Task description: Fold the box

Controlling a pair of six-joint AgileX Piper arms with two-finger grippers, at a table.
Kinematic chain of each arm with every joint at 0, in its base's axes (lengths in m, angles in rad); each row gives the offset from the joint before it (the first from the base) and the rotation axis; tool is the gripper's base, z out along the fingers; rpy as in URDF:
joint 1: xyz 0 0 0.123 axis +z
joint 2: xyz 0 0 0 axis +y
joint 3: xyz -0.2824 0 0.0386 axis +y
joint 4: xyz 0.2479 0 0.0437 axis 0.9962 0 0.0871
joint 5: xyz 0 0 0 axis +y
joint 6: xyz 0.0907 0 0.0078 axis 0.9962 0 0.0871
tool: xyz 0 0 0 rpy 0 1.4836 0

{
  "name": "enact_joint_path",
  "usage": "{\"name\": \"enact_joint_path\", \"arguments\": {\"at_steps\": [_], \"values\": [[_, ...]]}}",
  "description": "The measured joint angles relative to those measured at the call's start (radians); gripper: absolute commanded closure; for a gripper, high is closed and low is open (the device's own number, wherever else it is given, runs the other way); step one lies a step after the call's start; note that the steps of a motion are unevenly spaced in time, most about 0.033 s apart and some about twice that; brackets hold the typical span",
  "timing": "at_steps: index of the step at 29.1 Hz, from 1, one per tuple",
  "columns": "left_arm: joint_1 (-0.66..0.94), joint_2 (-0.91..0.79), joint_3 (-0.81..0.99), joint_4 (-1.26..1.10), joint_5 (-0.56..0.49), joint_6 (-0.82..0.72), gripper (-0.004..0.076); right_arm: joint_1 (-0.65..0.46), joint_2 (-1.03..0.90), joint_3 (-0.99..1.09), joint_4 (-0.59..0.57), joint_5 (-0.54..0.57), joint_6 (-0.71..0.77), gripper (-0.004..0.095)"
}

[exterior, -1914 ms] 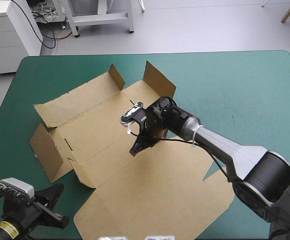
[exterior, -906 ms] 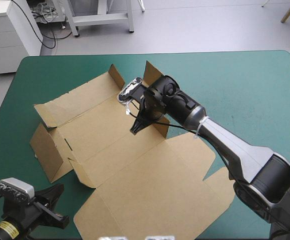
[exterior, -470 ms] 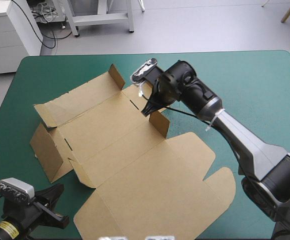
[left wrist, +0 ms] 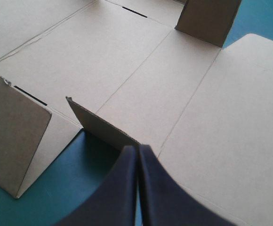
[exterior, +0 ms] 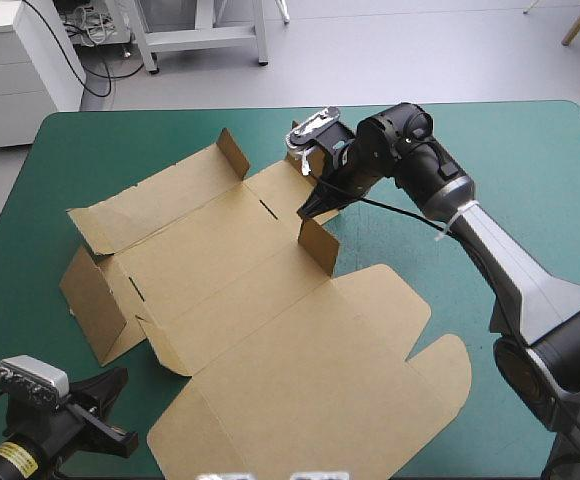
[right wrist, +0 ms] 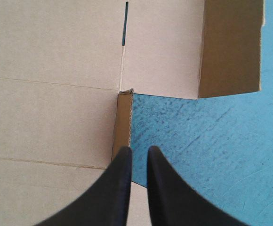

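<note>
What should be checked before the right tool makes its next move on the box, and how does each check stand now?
1. Empty right tool: ok; its fingers are all but shut and grip nothing.
2. Small side flap raised: ok; it stands on edge just ahead of the right tool.
3. Contact between right tool and small side flap: cannot tell.
4. Free left tool: ok; shut, holding nothing, beside a raised near-left flap.
5. Walls of the box tucked: not ok; its main panels lie flat on the teal-green cover.
</note>
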Motion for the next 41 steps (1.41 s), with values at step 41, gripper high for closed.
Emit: {"name": "enact_joint_path", "arguments": {"at_steps": [41], "values": [[0.0,0.0,0.0,0.004,-0.001,0.0,0.0731,0.002,0.244,-0.002,0.01,-0.011,-0.034,0.0441]]}}
